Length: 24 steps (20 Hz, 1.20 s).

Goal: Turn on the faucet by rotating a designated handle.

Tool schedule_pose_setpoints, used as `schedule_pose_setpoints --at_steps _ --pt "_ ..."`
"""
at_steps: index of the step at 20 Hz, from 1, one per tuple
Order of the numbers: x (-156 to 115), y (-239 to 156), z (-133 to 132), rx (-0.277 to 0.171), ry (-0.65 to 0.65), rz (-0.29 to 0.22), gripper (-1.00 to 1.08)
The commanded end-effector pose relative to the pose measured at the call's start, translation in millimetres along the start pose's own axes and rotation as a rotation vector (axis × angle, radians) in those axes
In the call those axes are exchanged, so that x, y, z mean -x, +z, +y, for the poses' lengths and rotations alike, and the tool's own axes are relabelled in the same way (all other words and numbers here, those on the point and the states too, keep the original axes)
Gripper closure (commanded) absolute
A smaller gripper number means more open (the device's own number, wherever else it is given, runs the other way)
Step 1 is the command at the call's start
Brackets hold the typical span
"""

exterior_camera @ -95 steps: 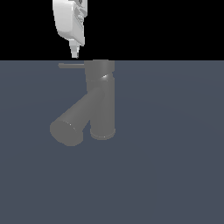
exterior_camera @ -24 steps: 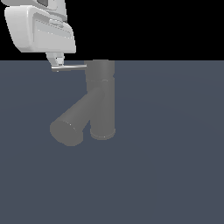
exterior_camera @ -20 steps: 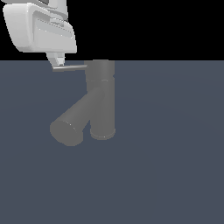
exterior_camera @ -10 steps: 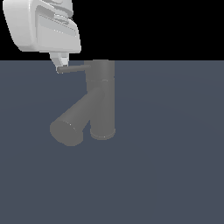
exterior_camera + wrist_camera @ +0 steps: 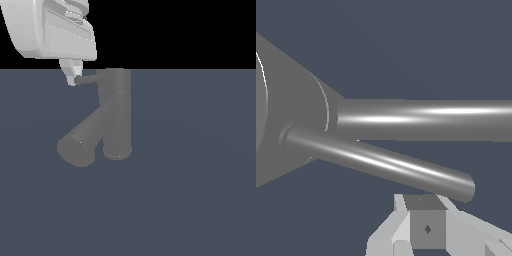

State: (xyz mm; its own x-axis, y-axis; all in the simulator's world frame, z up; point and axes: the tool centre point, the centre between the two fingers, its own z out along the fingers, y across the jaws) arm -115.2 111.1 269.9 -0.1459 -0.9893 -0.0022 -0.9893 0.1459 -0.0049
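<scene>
Dark blue-grey floor fills the lower scene under a black backdrop. On it stands the faucet, upright, its thick spout slanting down toward the exterior view's left. White arm housing hangs above and to that same side. Thin handle juts sideways from the faucet's top. Gripper sits at the handle's free end, fingertips close together; whether they touch the rod cannot be told.
</scene>
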Motion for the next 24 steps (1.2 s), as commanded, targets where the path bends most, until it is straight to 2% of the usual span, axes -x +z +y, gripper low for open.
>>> schedule_pose_setpoints --at_steps 1,3,22,23,24 --pt "-12.0 -0.5 6.0 0.004 0.012 0.002 1.08" --pt "-4.9 0.0 3.9 0.0 0.002 0.003 1.08" --pt "-111.9 -0.6 1.5 0.005 0.011 0.002 1.08" --pt "-111.9 -0.6 1.5 0.005 0.011 0.002 1.08" --pt "-88.3 -0.2 5.7 0.002 -0.03 0.004 1.08"
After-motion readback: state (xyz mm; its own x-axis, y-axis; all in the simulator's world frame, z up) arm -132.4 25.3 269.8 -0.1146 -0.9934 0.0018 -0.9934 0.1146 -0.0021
